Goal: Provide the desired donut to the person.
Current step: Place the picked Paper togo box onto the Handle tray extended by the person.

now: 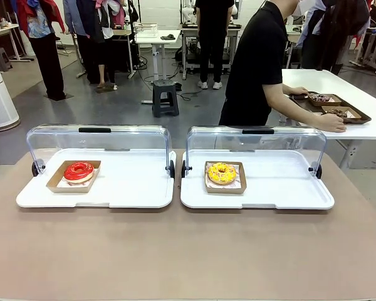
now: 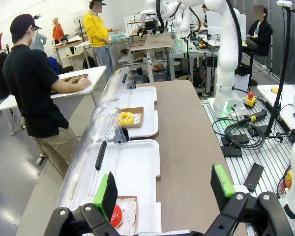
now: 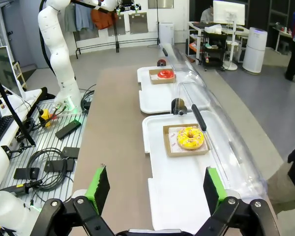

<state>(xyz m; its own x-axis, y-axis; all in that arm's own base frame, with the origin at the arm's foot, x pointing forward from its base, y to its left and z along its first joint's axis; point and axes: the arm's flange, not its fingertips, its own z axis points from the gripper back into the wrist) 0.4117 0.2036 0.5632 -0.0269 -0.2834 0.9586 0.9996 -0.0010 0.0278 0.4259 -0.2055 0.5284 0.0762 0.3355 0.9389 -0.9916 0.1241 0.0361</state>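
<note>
A red-glazed donut (image 1: 79, 170) lies in a cardboard tray on the left white tray (image 1: 113, 194); it also peeks out behind my left gripper (image 2: 164, 189) as the red donut (image 2: 116, 215). A yellow sprinkled donut (image 1: 222, 173) sits in its cardboard tray on the right white tray (image 1: 282, 191), and I see this yellow donut (image 3: 190, 137) ahead of my right gripper (image 3: 155, 189). Both grippers are open and hold nothing. The person (image 1: 260, 59) in a black T-shirt stands behind the table, turned aside, with hands on a tray at a side table.
Clear lids (image 1: 99, 139) stand raised at the back of both white trays. The side table (image 1: 357, 100) at the right holds brown trays with more donuts. Bystanders, a stool (image 1: 165, 97) and work tables stand farther back. The brown tabletop (image 1: 188, 251) lies bare in front.
</note>
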